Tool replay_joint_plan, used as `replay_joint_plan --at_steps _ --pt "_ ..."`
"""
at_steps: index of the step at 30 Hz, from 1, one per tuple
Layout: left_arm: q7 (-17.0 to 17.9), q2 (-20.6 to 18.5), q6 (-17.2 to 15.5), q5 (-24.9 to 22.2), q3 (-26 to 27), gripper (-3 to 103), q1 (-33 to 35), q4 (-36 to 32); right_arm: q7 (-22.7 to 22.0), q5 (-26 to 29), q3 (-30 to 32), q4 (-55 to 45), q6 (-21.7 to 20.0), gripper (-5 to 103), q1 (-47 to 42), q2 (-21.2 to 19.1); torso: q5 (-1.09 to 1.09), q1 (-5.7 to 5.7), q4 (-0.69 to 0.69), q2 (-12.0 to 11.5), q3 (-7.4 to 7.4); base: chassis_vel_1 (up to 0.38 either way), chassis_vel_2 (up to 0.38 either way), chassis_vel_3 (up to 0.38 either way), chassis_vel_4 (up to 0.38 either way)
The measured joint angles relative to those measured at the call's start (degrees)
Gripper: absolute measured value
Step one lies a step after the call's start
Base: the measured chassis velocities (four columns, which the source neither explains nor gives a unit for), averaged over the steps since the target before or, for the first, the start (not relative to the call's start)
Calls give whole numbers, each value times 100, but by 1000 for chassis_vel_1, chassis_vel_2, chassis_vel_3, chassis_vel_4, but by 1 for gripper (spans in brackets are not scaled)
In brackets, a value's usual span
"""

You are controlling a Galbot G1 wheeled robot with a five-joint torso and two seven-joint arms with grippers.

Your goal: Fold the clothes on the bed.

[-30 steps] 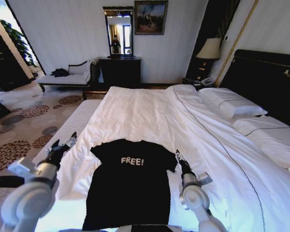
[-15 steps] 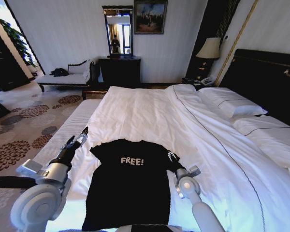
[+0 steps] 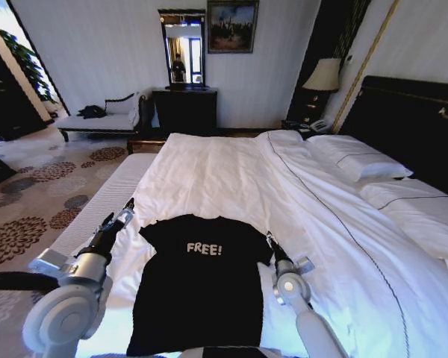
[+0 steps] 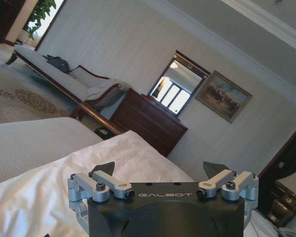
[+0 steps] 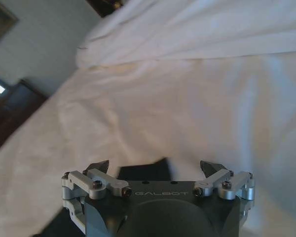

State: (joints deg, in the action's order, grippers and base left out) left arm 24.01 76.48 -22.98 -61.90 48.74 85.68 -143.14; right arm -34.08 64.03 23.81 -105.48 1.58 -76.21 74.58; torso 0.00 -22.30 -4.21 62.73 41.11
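One black T-shirt (image 3: 201, 287) lies flat on the bed (image 3: 231, 179), flanked by two hands, left hand (image 3: 122, 214) beside one sleeve, right hand (image 3: 269, 240) at the other, both with fingers apart.

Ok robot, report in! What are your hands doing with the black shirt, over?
Left hand open, beside the shirt's left sleeve. Right hand open, at the right sleeve. Black shirt flat on the bed, unfolded. Nothing in the way.
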Motion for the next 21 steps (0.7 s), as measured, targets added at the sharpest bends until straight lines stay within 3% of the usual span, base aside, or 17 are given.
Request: replay_joint_plan --at_steps 7,9,13,15,21 --pt "21 76 1 -28 97 100 113 -3 -124 463 18 189 -14 101 51 -21 0 0 0 0 0 0 0 0 0" --pt "21 93 1 -16 99 100 139 -3 -90 525 16 224 28 96 67 -3 0 0 1 0 0 0 0 0 0" --pt "24 167 1 46 94 100 206 -5 8 647 10 250 111 75 78 24 0 0 1 0 0 0 0 0 0" --pt "25 184 1 79 79 100 218 -6 27 665 9 250 125 75 86 31 0 0 1 0 0 0 0 0 0" --pt "28 249 1 181 36 100 267 -8 95 685 -10 244 207 48 121 93 0 0 1 0 0 0 0 0 0"
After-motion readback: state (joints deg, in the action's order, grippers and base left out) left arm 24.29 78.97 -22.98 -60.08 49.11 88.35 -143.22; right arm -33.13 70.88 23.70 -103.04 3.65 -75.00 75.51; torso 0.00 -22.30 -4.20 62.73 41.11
